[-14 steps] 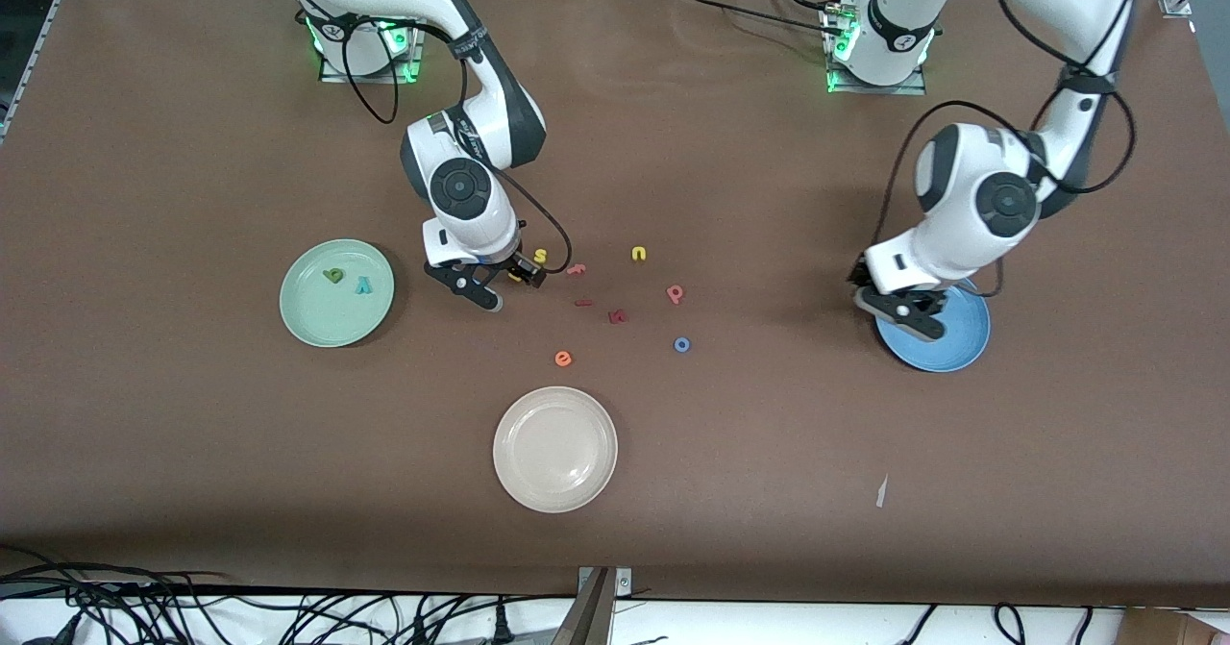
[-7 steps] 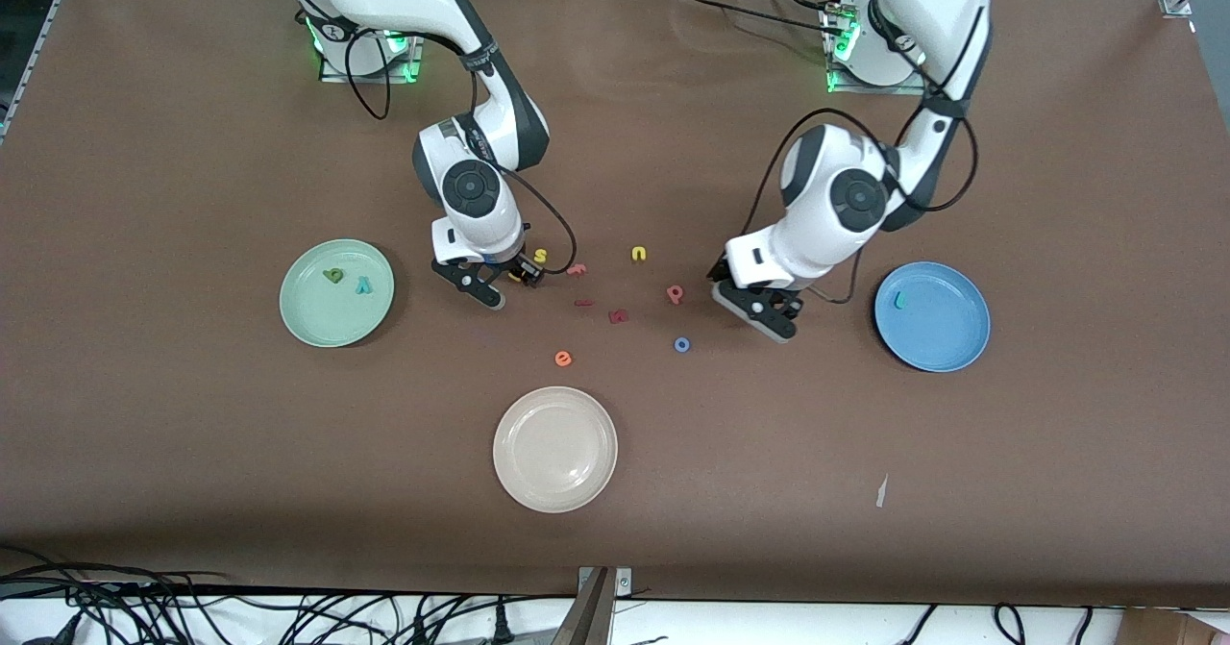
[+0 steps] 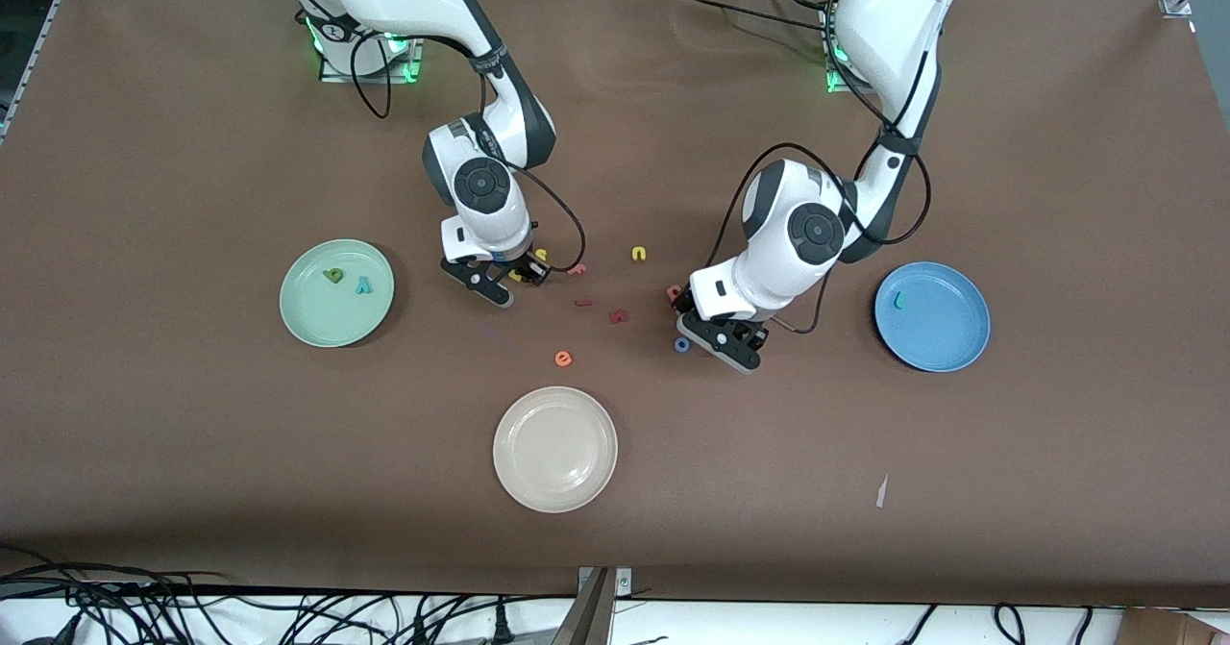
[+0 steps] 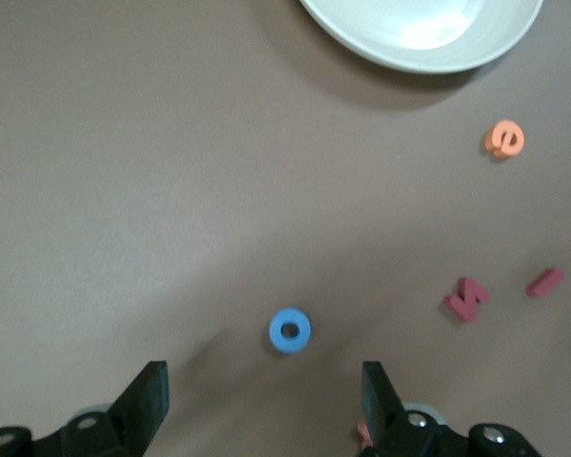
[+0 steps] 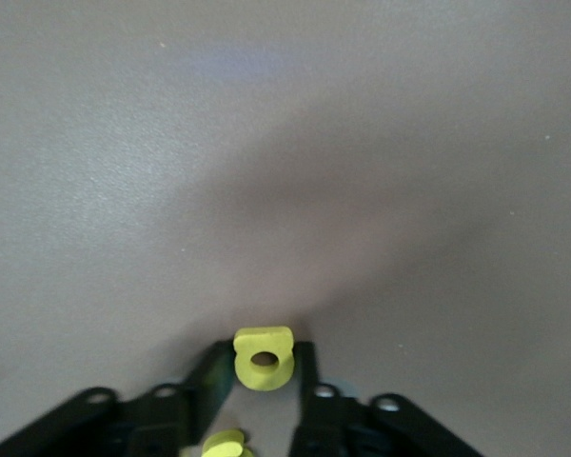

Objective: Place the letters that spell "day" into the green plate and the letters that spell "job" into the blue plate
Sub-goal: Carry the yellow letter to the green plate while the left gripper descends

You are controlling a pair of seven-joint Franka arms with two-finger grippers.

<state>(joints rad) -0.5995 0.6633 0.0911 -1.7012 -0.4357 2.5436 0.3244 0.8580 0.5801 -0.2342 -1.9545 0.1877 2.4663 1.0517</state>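
Observation:
My right gripper (image 5: pixel 264 367) is shut on the yellow a (image 5: pixel 264 359), low over the table next to the yellow s (image 3: pixel 540 255). In the front view the right gripper (image 3: pixel 512 280) sits between the green plate (image 3: pixel 309 318) and the loose letters. The green plate holds the dark green d (image 3: pixel 333 275) and the teal y (image 3: pixel 362 285). My left gripper (image 4: pixel 264 405) hangs open over the table, the blue o (image 4: pixel 289 330) just ahead of its fingers. The pinkish b (image 3: pixel 675 291) lies beside that gripper (image 3: pixel 716 337). The blue plate (image 3: pixel 947 337) holds the teal j (image 3: pixel 899 299).
A cream-white plate (image 3: pixel 554 448) lies nearest the front camera. An orange e (image 3: pixel 563 359), darker red letters (image 3: pixel 619 315) (image 3: pixel 583 302) (image 3: pixel 577 268) and a yellow u (image 3: pixel 639 254) lie scattered between the two grippers.
The left arm has swung from over the blue plate, where the j stays, to the blue o, its jaws opening wider. The right gripper has shut on the yellow a.

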